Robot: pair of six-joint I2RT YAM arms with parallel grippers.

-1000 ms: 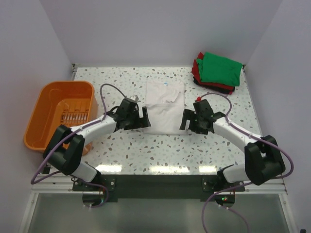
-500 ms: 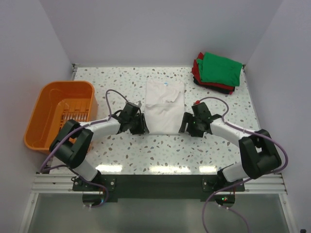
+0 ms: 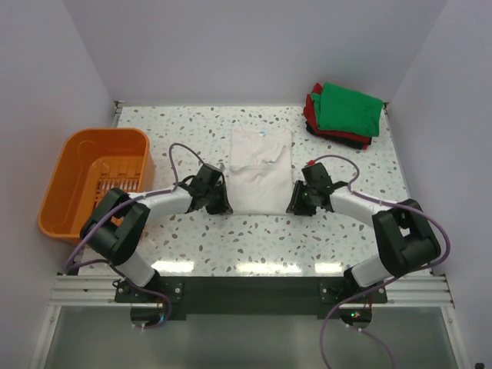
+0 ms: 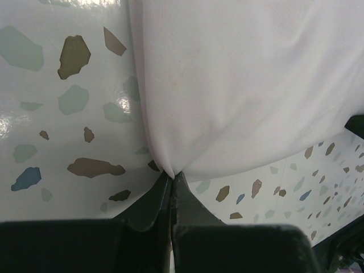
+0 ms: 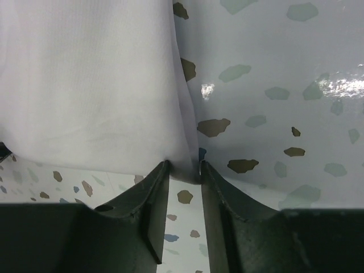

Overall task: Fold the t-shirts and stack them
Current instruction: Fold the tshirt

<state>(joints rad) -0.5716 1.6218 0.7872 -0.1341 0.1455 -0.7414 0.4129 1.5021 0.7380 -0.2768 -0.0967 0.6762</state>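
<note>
An off-white t-shirt (image 3: 260, 169) lies folded into a long strip in the middle of the table, its light-blue neck label (image 3: 262, 131) at the far end. My left gripper (image 3: 223, 206) is at its near left corner, shut on a pinch of the cloth (image 4: 227, 85), which bunches at the fingertips (image 4: 172, 173). At the near right corner my right gripper (image 3: 294, 206) has its jaws narrowly apart. That corner of the shirt (image 5: 96, 85) sits between the tips (image 5: 183, 168), and the table shows through the gap.
A folded stack stands at the back right: a green t-shirt (image 3: 350, 110) on top, red (image 3: 310, 108) and dark (image 3: 342, 140) ones under it. An orange plastic basket (image 3: 58, 192) sits at the left edge. Grey walls close in the table's sides and back.
Both grippers moved inward to the shirt's near corners and narrowed. The left one closed on the cloth; the right one has closed partway around its corner.
</note>
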